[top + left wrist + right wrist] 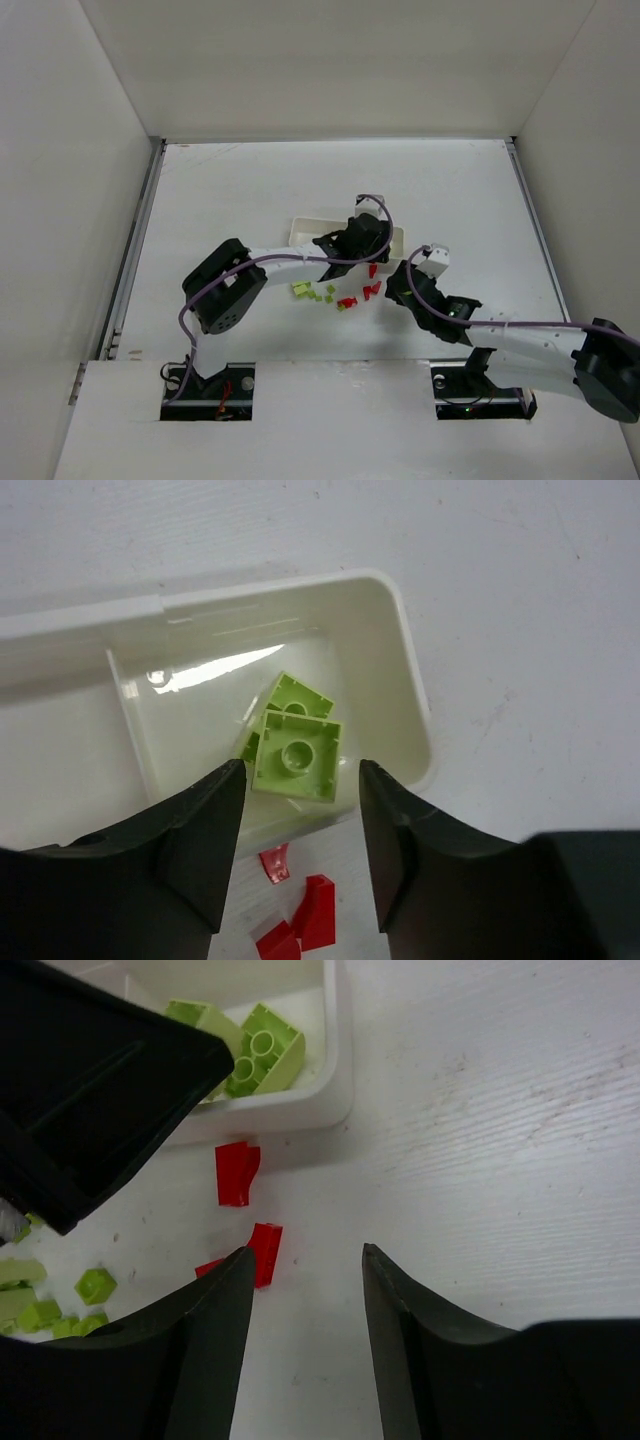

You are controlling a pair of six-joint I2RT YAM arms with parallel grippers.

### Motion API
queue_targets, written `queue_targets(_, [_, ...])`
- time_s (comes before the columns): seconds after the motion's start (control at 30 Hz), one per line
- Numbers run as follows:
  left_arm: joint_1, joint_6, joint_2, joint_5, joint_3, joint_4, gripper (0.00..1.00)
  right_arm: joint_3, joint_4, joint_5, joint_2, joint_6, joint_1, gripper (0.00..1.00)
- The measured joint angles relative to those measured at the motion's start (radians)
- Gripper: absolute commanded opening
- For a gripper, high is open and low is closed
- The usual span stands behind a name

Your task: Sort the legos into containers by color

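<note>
Left claw (300, 775) parted, empty, over green bricks (300, 700) in one end of the tray (400, 630). Right claw (306, 1255) parted, empty, near red bricks (237, 1172) on the table (500, 1160)

I read no text from here, no labels, brands or numbers, none on tray (405, 660), legos (297, 758), tabletop (520, 600)

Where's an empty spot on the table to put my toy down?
Bare table lies behind the tray, up to the back wall, and right of the right gripper. Crowded: on the tray's near side, where green legos and red legos lie.
</note>
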Motion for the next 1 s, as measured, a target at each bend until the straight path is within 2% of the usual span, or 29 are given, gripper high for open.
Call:
queue_targets(0.1, [0.008,0.001,-0.004,-0.008,-0.001,0.010,0.55,0.000,0.006,-0.002,0.014,0.005,0.025,0.59])
queue_targets(0.2, [0.010,0.002,-0.051,-0.023,-0.042,0.029,0.53,0.000,0.018,-0.003,0.058,0.000,0.053,0.61])
queue_targets(0.43, [0.010,-0.001,-0.385,-0.067,-0.323,0.052,0.40,0.020,0.035,-0.011,0.169,-0.013,0.061,0.61])
queue_targets(0.67, [-0.028,0.000,-0.630,-0.080,-0.571,0.058,0.43,0.060,0.091,-0.017,0.221,-0.042,0.054,0.61])
queue_targets(0.8, [-0.044,0.007,-0.665,-0.058,-0.632,0.043,0.45,0.081,0.124,-0.023,0.259,-0.051,0.045,0.57])
queue_targets(1.0, [-0.122,0.042,-0.659,-0.026,-0.641,0.039,0.48,0.104,0.138,-0.032,0.349,-0.043,0.029,0.48])
